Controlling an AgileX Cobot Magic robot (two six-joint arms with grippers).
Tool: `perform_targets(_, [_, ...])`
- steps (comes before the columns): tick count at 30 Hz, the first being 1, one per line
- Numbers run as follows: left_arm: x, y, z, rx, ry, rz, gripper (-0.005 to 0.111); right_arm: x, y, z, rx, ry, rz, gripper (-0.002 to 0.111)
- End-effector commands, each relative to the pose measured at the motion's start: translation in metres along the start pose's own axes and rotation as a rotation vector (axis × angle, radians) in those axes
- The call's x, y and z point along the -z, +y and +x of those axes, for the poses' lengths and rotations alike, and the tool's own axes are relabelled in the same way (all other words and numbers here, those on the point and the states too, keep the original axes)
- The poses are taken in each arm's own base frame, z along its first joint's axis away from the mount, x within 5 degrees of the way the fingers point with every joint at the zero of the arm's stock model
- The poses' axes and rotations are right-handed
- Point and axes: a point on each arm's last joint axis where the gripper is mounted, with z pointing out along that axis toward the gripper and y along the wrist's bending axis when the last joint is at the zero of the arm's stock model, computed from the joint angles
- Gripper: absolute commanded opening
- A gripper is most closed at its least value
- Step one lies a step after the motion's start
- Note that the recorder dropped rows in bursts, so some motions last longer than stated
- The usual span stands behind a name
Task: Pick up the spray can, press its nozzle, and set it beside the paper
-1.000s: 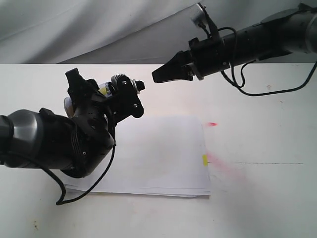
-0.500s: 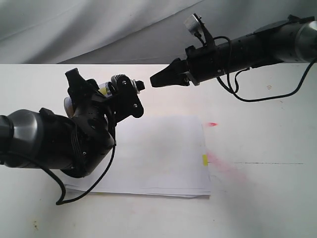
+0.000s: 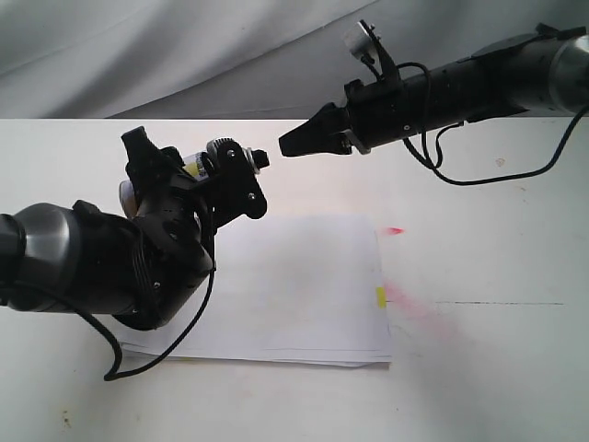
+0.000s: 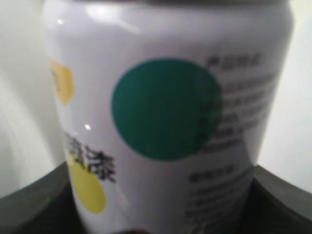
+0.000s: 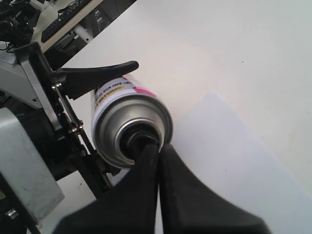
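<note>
Because the nozzle (image 5: 138, 138) has to be pushed by something other than the arm that carries it, the can (image 5: 113, 100) is held lying on its side and lifted off the bench (image 3: 497, 359), its capped end turned toward the other arm. The left tool (image 3: 189, 166) is clamped across the can's labelled body, one finger on each side, which leaves the domed shoulder and nozzle bare and reachable. It hangs above the far left corner of the paper (image 3: 304, 285), not touching the sheets. The right tool (image 3: 287, 145) has its tips pressed together with nothing between them, so that the pair makes one blunt point suited to pushing a small button. In the right wrist view that point lies against or just in front of the nozzle; in the exterior view a thin gap seems to remain, so I cannot tell whether contact is made. By my judgement the pressing step is at hand, and it asks for a short push along the can's axis while the left grip resists. A pink smear (image 3: 416, 310) marks the bench just beside the paper's edge with the yellow tab (image 3: 380, 296).
</note>
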Motion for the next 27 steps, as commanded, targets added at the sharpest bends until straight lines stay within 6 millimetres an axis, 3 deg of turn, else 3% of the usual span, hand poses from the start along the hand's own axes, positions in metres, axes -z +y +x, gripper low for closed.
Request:
perform_targets(1, [0.002,0.006,-0.002,0.011,-0.012,-0.033,0.000,-0.001,0.004,-0.003,0.018,-0.001,-0.015,0.000])
perform_targets(13, [0.002,0.006,-0.002,0.011,-0.012,-0.033,0.000,-0.029,0.023,-0.002,0.052,0.040,-0.042,0.000])
perform_targets(27, [0.002,0.006,-0.002,0.011,-0.012,-0.033,0.000,-0.034,0.026,-0.002,0.058,0.044,-0.043,0.000])
